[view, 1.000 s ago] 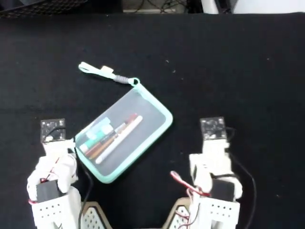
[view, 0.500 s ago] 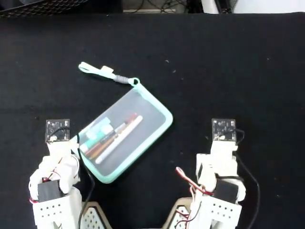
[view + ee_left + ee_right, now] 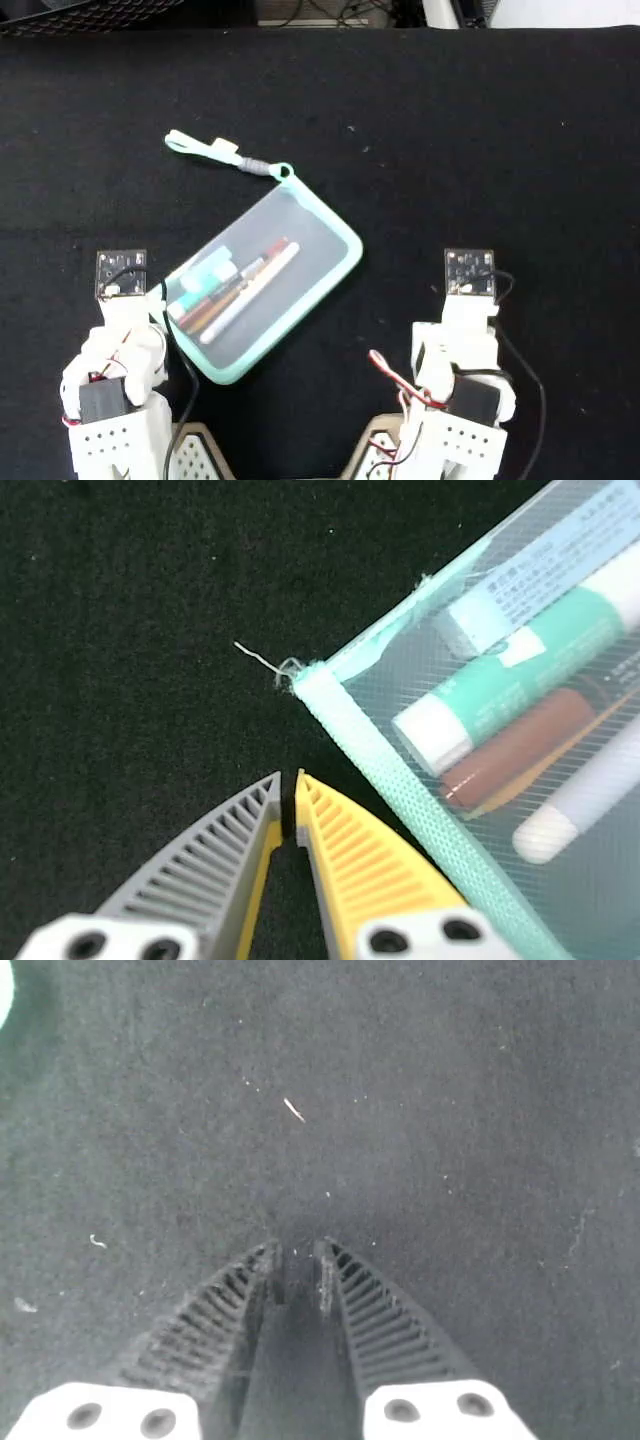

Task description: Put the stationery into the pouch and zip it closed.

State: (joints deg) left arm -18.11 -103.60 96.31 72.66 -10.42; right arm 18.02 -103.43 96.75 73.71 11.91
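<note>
Watching from my remote desk, I found the pouch (image 3: 350,245) lying aslant on the black table (image 3: 480,140), with the stationery (image 3: 235,287) already inside it: pens and a glue stick side by side behind the clear wall. The zip pull (image 3: 281,172) sat at the far corner, and its strap (image 3: 205,147) trailed away beyond it. I could not tell from these views whether the zip was shut along its whole length.

The left gripper (image 3: 289,780) hung just beside the pouch's near corner, jaws pressed together and holding nothing. The right gripper (image 3: 297,1252) hovered over bare cloth well apart from the pouch, its jaws showing only a narrow slit between them and also holding nothing.

My worry was the zip. If any gap was left, a tug on the pull with no hold on the other end would likely have dragged the light pouch across the cloth instead of closing it. The left jaws, so near the corner, could have nudged the pouch askew on any forward move. A loose thread (image 3: 262,662) at that corner might have snagged a fingertip. The slack strap could have slipped from a pinch.
</note>
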